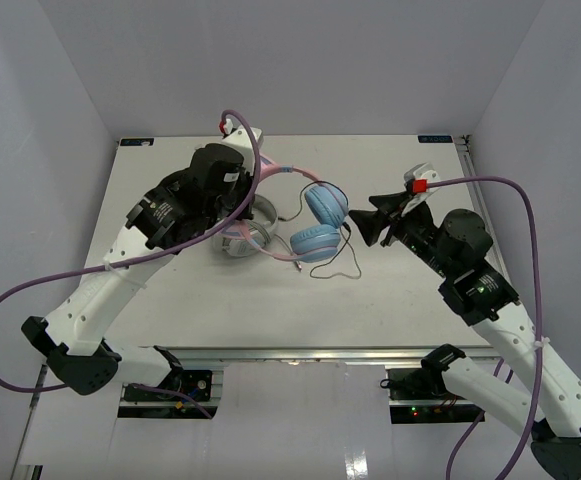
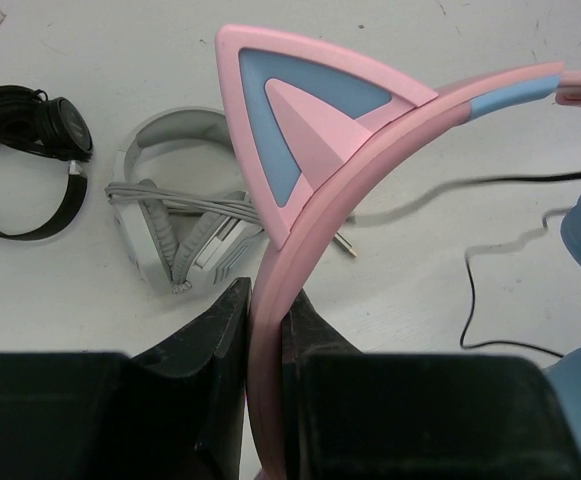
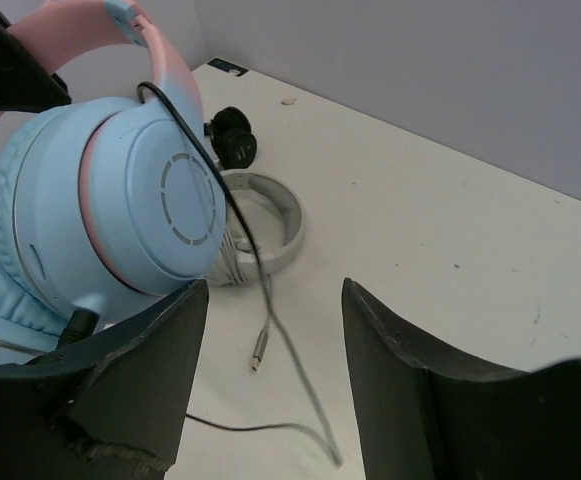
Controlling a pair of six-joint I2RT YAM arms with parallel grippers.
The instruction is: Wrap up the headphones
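Note:
The headphones have a pink cat-eared headband (image 2: 300, 120) and light blue ear cups (image 1: 317, 240). My left gripper (image 2: 268, 330) is shut on the headband just below one cat ear; in the top view my left gripper (image 1: 248, 192) holds it left of the cups. The thin dark cable (image 1: 345, 265) hangs from the cups in a loop above the table. My right gripper (image 1: 362, 225) is open, just right of the cups. In the right wrist view an ear cup (image 3: 130, 210) is at the upper left, and the cable (image 3: 240, 215) drops between my open right gripper's (image 3: 275, 295) fingers.
Grey-white headphones (image 2: 180, 225) lie under my left gripper and show in the right wrist view (image 3: 275, 215). Small black headphones (image 2: 25, 150) lie beside them, also seen from the right wrist (image 3: 232, 135). A metal plug (image 3: 259, 347) rests on the white table (image 1: 170, 295). Grey walls enclose three sides.

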